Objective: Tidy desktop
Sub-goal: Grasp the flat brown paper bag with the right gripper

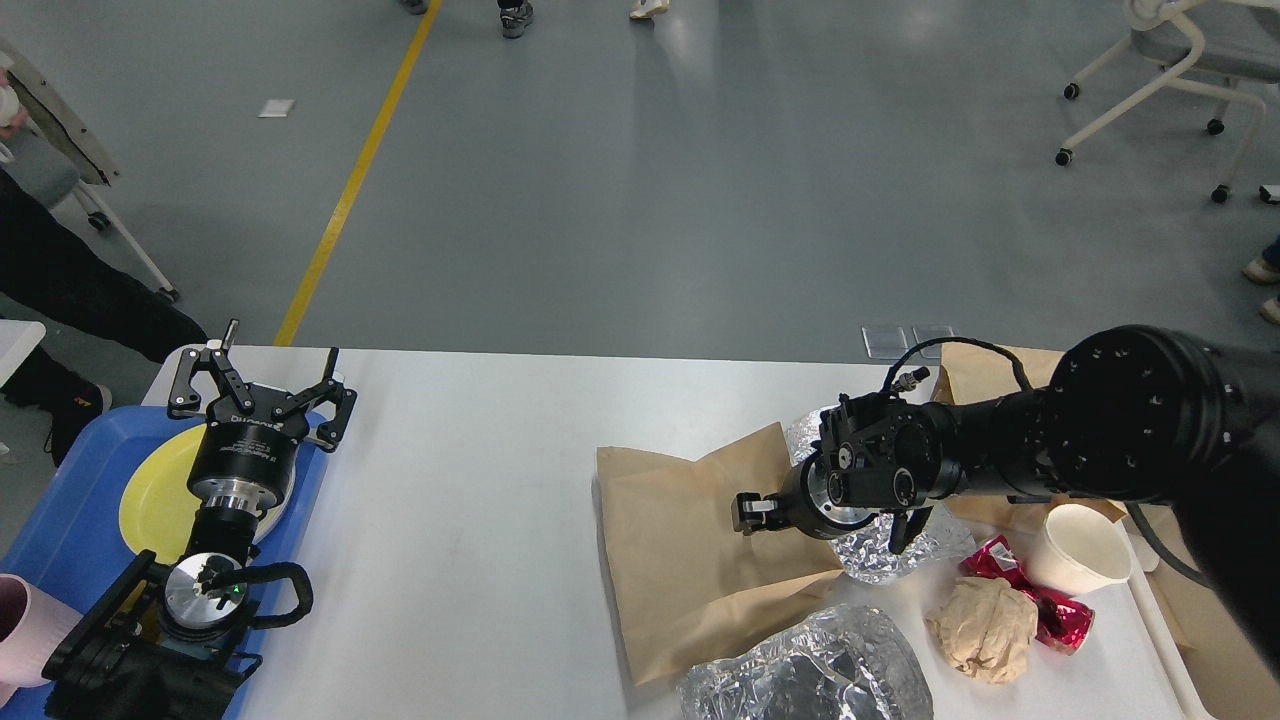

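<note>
— Right of the blue tray, what's on the desktop?

— Litter. A flat brown paper bag lies well right of the tray, with crumpled foil beside it and a white paper cup further right. The right gripper hangs over the bag, seen end-on; I cannot tell how its fingers stand.

— And the left?

— The left gripper gapes wide above the tray, holding nothing.

— How would the bag handle?

— Probably light and floppy; pinch an edge. Its right edge is partly hidden behind the gripper.

two paper bags, two foil wads — two cups, one yellow plate
</note>
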`<state>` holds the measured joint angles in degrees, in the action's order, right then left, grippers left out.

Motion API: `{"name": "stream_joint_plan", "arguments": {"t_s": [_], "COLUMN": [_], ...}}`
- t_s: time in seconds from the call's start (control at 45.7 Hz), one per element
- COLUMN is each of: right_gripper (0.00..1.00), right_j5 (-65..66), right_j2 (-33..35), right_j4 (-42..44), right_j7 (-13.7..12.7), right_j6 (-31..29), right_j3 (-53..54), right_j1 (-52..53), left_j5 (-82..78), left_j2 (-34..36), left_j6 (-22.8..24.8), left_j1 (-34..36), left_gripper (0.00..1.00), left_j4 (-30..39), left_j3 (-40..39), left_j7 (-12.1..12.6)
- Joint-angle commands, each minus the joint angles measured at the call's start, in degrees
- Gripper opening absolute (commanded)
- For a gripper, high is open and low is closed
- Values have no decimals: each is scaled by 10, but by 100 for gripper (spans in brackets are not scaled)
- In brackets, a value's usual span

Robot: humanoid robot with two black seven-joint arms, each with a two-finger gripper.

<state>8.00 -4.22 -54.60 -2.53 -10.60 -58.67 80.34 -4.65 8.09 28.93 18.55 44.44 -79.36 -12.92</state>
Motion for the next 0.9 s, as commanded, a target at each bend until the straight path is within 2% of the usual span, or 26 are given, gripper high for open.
{"name": "stream_joint_plan", "arguments": {"t_s": [0.0,0.307,0.35,0.416,0.526,0.876], "right_gripper": [54,58,51,26,0,0], "right_j5": [0,0,0,-2,-5,-10], "right_j2": [-11,-12,-12,-12,-13,-19], "right_j4": [5,16,16,13,14,0], "right_j7": [0,1,0,0,-1,-6], "right_j6": [5,8,9,10,10,5], "right_j3": [1,2,2,2,6,22], "right_j1": [-8,-19,-19,-20,-22,-16], "left_j5": [0,0,0,0,0,0], "left_j2": [0,0,0,0,0,0], "left_j6": [0,0,0,0,0,1], "left_j1": [0,0,0,0,0,0], "left_gripper": [96,96,96,96,96,96], "left_j4": [0,0,0,0,0,0], "left_j3": [0,0,0,0,0,0], "left_j7": [0,0,0,0,0,0]}}
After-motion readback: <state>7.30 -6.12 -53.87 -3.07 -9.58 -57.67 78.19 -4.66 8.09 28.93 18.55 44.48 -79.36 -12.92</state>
